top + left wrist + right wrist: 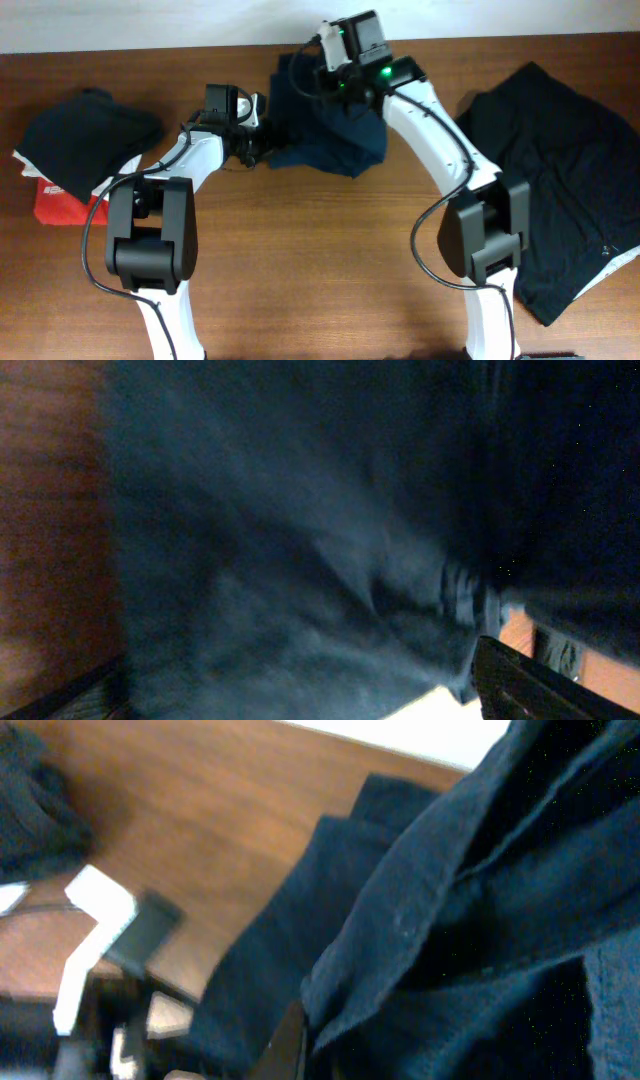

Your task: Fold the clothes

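Observation:
The navy blue garment [335,135] lies bunched at the back middle of the table, its top lifted. My right gripper [335,85] is over its upper part and shut on a fold of it; in the right wrist view [450,910] one finger [290,1045] presses against the cloth edge. My left gripper [258,145] is at the garment's left edge. In the left wrist view the navy cloth [300,540] fills the space between the wide-apart jaws [300,705]. A larger black garment [560,180] lies spread at the right.
A folded black garment [85,135] sits at the left on a red and white item [55,205]. The table's back edge meets a white wall right behind the navy garment. Bare wood shows in front, between the two arm bases.

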Robot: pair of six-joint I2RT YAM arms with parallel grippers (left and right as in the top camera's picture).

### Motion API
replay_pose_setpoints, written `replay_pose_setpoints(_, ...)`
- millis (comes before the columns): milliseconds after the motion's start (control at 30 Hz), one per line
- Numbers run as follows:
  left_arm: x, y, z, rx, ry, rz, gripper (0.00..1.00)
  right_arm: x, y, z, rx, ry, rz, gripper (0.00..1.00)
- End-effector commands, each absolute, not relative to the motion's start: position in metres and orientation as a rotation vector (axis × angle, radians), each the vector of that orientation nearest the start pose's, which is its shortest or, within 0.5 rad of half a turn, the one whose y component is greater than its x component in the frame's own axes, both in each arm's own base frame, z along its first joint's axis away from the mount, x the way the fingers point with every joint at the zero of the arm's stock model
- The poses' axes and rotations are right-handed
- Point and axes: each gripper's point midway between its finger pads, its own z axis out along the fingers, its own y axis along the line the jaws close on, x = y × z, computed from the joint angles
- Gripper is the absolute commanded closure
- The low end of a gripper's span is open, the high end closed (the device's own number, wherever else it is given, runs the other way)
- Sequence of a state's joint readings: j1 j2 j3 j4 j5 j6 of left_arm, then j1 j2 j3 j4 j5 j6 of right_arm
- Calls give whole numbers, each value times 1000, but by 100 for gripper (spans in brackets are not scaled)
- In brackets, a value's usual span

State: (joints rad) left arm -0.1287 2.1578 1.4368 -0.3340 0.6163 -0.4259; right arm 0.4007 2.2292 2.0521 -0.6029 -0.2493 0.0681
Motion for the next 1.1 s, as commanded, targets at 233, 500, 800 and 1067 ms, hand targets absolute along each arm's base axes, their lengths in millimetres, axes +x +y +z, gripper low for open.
replay_pose_setpoints(233,469,-148,17,-184,2712,-899,3,535,314,188,-536,2245,618,91)
replay_pose_setpoints(500,461,-87,12,-356,2779,-745,4,504,345,195,-769,2169,891,28)
replay_pose_setpoints(800,479,-51,63,-312,2615,-778,1,528,226,142,-377,2533,546,56)
replay_pose_setpoints(1067,497,-130,82,-163,2513,-888,1,488,104,101,-142,2881,53,43)
